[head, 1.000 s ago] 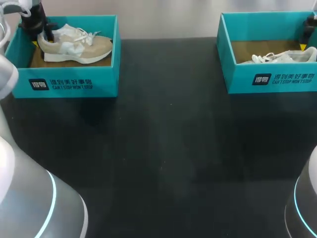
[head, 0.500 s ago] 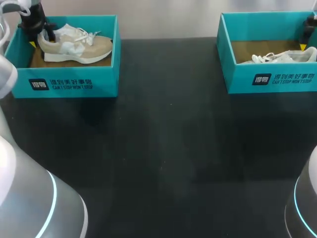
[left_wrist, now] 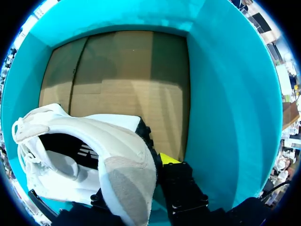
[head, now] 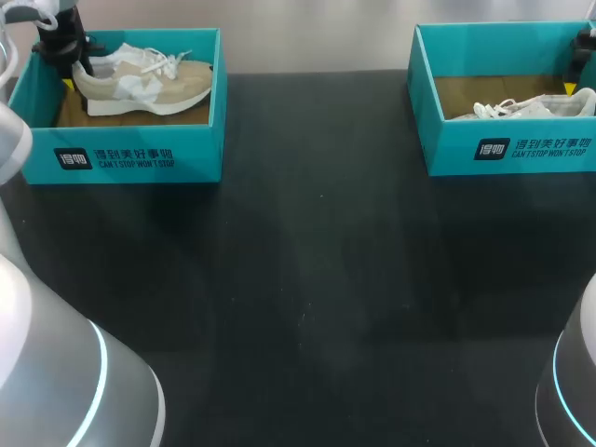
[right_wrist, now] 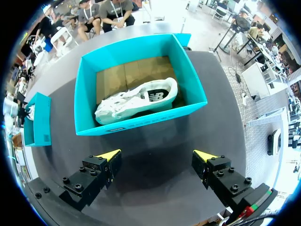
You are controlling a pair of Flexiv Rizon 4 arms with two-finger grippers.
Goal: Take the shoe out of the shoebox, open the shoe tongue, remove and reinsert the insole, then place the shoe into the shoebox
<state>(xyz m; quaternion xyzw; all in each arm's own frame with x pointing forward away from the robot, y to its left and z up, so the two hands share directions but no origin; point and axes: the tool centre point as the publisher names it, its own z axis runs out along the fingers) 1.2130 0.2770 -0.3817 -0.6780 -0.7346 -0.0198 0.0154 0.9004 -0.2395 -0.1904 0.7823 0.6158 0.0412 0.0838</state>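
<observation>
Gripping a beige shoe by the heel, the left hand is seen from overhead at the far corner of a teal shoebox on the dark worktop. The shoe lies within the box walls, its toe pointing toward the worktop's middle.

From the left wrist, the hand is closed on the padded heel collar. One yellow tip presses the heel's outer side, while the other finger is hidden behind the shoe. The box wall stands just beside the hand, so the lift probably wants to go straight up until the sole clears the rim. The grip should stay firm, since the long toe end could sag or swing.

From the right wrist, the right hand hangs above bare worktop, fingers spread wide and holding nothing. A second shoebox with a white shoe lies ahead of it. Setting the beige shoe sole-down between the boxes would likely leave the tongue within both hands' reach.
</observation>
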